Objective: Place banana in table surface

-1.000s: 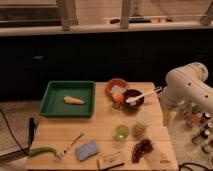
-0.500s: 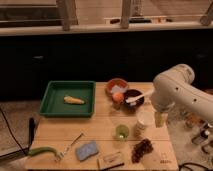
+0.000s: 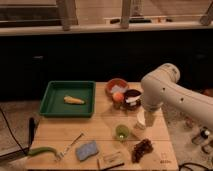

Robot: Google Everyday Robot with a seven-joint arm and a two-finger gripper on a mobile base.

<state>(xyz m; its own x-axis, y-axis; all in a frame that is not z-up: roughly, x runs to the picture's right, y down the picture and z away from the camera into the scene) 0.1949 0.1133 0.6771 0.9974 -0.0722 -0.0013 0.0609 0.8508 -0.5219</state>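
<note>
The banana (image 3: 74,100) is a small pale-yellow piece lying inside the green tray (image 3: 50,97) at the table's back left. The tray rests on the table surface (image 3: 100,129), a light wooden slatted top. My white arm bends in from the right, and its lower end with the gripper (image 3: 148,112) hangs over the table's right side, just above a white cup (image 3: 142,120). That is far right of the banana. The gripper holds nothing and stands open.
An orange bowl (image 3: 116,85), an orange fruit (image 3: 118,96) and a dark bowl (image 3: 133,96) sit behind the gripper. A green cup (image 3: 121,132), a blue sponge (image 3: 87,149), a snack bar (image 3: 112,160), a dark snack cluster (image 3: 142,147), a fork (image 3: 71,144) and a green pod (image 3: 42,151) lie in front.
The arm has swung left from the table's right edge and is now over the white cup. The banana and the other things have stayed put.
</note>
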